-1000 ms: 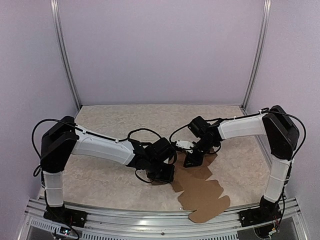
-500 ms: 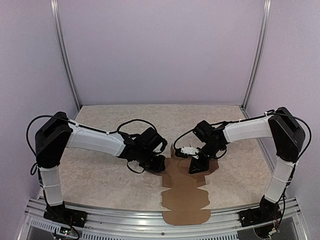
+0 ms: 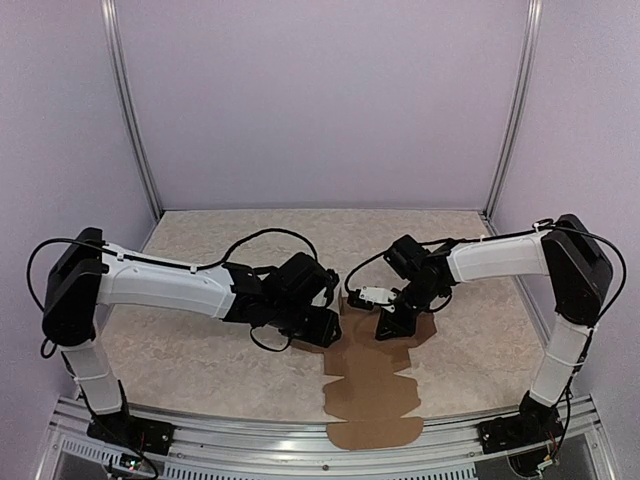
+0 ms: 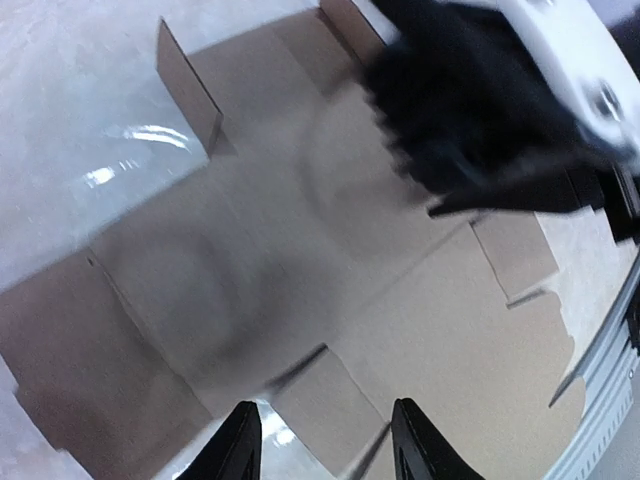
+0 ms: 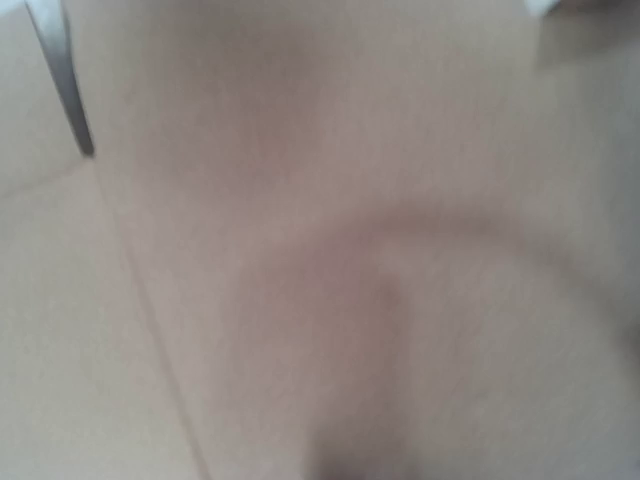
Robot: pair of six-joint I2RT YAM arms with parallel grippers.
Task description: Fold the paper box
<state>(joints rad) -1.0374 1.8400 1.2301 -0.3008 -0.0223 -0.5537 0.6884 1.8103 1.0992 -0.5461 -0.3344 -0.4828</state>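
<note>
The paper box is a flat brown die-cut sheet lying between my arms, its near flap reaching over the table's front rail. It fills the left wrist view and the blurred right wrist view. My left gripper is at the sheet's left edge; its jaws are open and straddle a small side flap without touching it. My right gripper is on the sheet's far right part and looks shut, tip down on the cardboard; it also shows in the left wrist view. A small tab stands up at the far edge.
The beige speckled table is ringed by lilac walls with metal posts at the back corners. A ribbed metal rail runs along the near edge by the arm bases.
The sheet has swung from slanting right to lying straight toward the near edge. My left gripper rose at its left edge; my right gripper shifted slightly on top of it.
</note>
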